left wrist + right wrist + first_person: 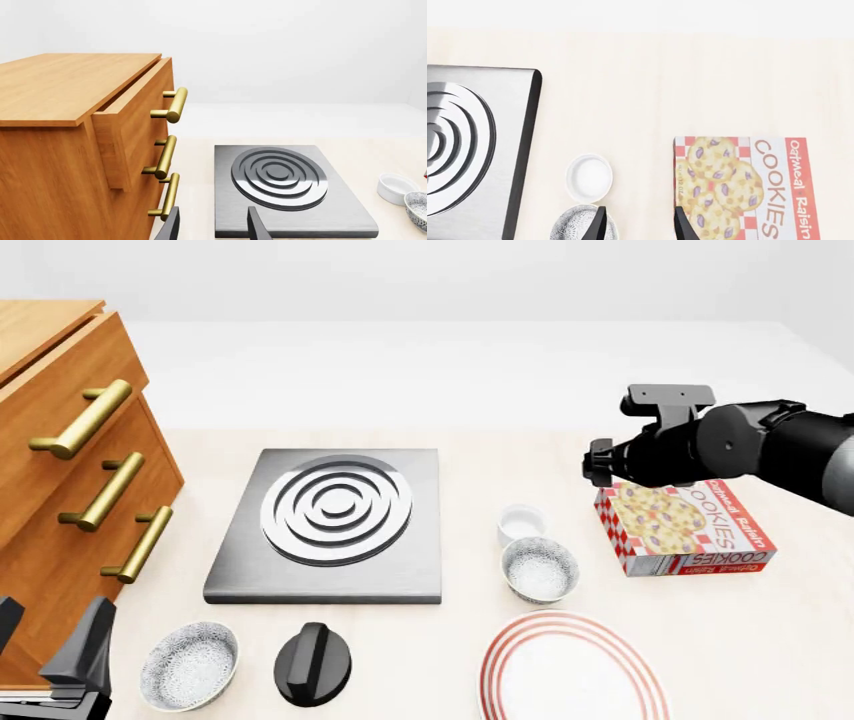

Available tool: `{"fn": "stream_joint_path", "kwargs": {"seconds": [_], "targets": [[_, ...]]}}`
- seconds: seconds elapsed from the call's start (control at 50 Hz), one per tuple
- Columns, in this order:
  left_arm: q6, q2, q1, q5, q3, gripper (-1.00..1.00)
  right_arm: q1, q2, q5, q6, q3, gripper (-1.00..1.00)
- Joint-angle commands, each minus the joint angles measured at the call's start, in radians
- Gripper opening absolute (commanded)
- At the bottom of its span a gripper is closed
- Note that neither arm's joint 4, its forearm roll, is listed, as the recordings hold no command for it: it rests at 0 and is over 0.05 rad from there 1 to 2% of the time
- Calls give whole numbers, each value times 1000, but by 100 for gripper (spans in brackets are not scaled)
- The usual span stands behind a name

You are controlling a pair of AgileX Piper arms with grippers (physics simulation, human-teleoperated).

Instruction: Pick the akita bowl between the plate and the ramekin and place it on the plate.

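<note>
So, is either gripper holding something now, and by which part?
Nothing is held. The right gripper hangs open above the table, one fingertip over the bowl beside the small white cup. The left gripper is open too.

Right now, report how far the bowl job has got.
Nothing is done yet: the akita bowl sits on the table between the ramekin and the plate, which carries nothing. In hand: the right pincer hovers open above the bowl, holding nothing. Left: descend, grasp, lift, set it on the plate.
</note>
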State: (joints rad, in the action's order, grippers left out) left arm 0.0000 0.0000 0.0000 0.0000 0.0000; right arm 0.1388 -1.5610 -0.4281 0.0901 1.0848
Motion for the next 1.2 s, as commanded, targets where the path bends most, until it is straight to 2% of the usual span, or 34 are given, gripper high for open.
{"fn": "stream_joint_path", "kwargs": {"seconds": [0.02, 0.06, 0.16, 0.36, 0.66, 1.2], "targets": [[0, 0, 0, 0, 0, 100, 6, -20, 49, 25, -65, 100], [0, 0, 0, 0, 0, 100, 17, -26, 57, 44, -76, 100], [0, 0, 0, 0, 0, 100, 30, -46, 94, 50, -109, 100], [0, 0, 0, 0, 0, 100, 24, -65, 114, 40, -123, 100], [0, 0, 0, 0, 0, 100, 33, -142, 200, 33, -178, 100], [0, 0, 0, 0, 0, 100, 45, -109, 245, 30, -273, 100]]}}
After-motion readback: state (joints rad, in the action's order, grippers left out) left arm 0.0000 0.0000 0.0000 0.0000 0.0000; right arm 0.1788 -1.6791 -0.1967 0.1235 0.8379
